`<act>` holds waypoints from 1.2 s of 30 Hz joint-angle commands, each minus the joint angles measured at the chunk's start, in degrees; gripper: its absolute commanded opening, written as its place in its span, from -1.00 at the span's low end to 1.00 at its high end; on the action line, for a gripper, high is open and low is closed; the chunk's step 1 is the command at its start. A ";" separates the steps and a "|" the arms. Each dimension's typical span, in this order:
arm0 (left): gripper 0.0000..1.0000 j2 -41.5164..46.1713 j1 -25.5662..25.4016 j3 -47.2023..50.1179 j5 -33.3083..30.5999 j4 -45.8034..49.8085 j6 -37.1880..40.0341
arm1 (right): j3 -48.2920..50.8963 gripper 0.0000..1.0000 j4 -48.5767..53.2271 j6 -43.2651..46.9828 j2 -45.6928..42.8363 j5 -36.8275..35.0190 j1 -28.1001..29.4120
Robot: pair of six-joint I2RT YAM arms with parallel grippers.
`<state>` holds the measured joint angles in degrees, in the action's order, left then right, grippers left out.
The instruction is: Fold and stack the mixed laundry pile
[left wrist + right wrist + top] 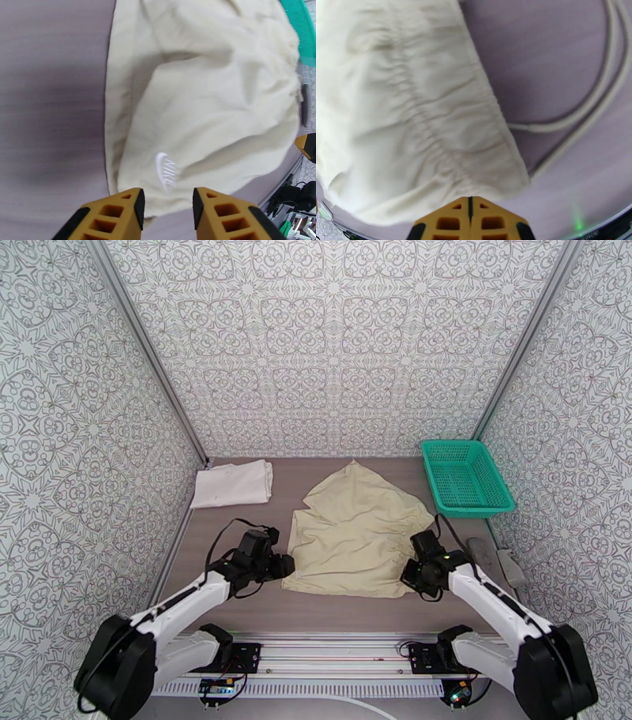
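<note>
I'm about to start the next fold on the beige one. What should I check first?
1. Left gripper open, beige garment hem between its fingers: ok.
2. Right gripper holding the near-right corner: cannot tell; shut, cloth at its tips.
3. Garment flat: not ok, wrinkled.
4. White T-shirt folded, apart, far left: ok.
5. Cable off the hem: not ok, it meets it.

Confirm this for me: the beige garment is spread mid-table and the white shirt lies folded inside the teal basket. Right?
No. The shirt is not inside the basket; it lies folded on the table at the back left, while the basket stands at the back right. The top view shows it. The beige garment is spread mid-table, as you said.
</note>
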<state>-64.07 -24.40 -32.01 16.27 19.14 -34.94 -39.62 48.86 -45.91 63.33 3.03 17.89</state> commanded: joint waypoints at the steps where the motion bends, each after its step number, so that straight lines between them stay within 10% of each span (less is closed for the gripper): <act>1: -0.23 -6.01 2.90 -7.83 0.73 1.31 4.69 | -8.68 -0.88 0.07 5.62 4.05 -1.20 -0.40; 13: -0.07 -38.20 8.18 -28.81 4.38 -6.82 8.66 | -20.46 -0.88 -6.33 10.23 20.15 0.23 -0.58; 28: -0.21 -48.55 9.92 -36.26 5.36 -11.26 7.87 | -17.72 -0.88 -7.38 10.05 19.90 1.22 -0.81; 36: -0.68 -49.14 10.16 -37.64 5.81 -13.29 7.34 | -17.43 -0.87 -7.55 10.05 20.05 1.20 -0.75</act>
<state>-112.42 -14.83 -67.31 21.21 8.03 -28.05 -57.71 42.13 -36.36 83.31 3.66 17.56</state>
